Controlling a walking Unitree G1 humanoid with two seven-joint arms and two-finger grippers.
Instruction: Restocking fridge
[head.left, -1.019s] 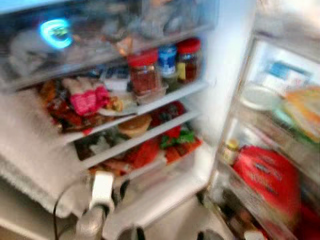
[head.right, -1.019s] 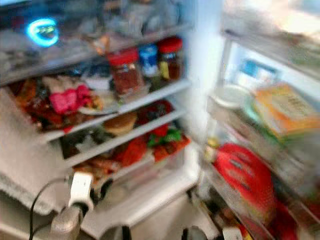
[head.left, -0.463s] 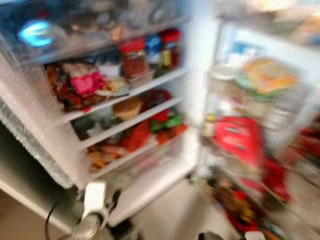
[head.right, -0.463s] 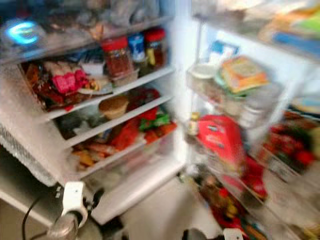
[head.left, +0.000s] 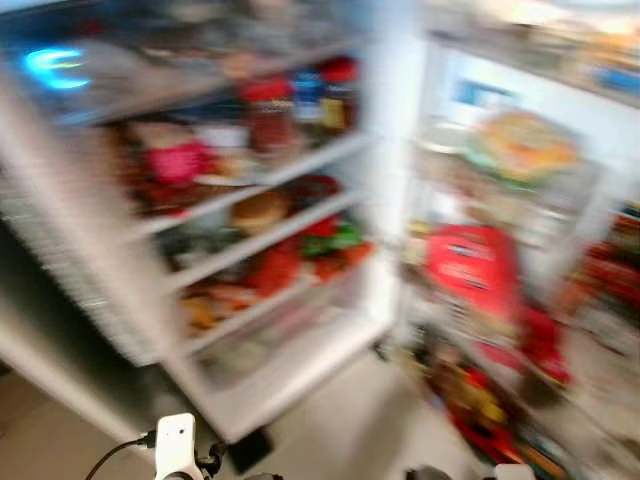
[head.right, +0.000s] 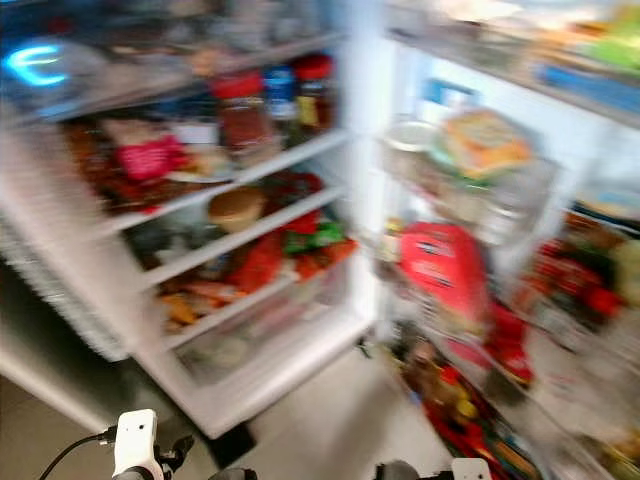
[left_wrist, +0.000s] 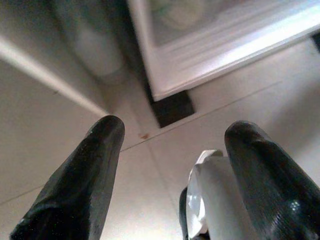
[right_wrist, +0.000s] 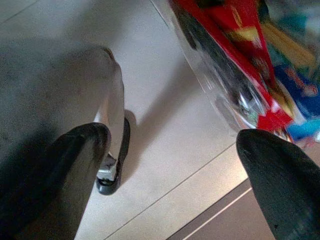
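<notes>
fridge (head.left: 270, 300) open toward the camera — shelves crowded, left gripper (left_wrist: 170, 165) and right gripper (right_wrist: 170, 165) spread wide, empty

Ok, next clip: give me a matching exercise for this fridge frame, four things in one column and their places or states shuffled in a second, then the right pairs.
Things:
1. red-lidded jar
2. big red bag
3. blue glowing light
4. left gripper

Places or states:
A. open, pointing down at the floor tiles
B. top left of the fridge interior
C. in the open door's racks
D. on an upper shelf beside a blue-lidded jar

Pairs: 1-D, 2-C, 3-B, 4-A
</notes>
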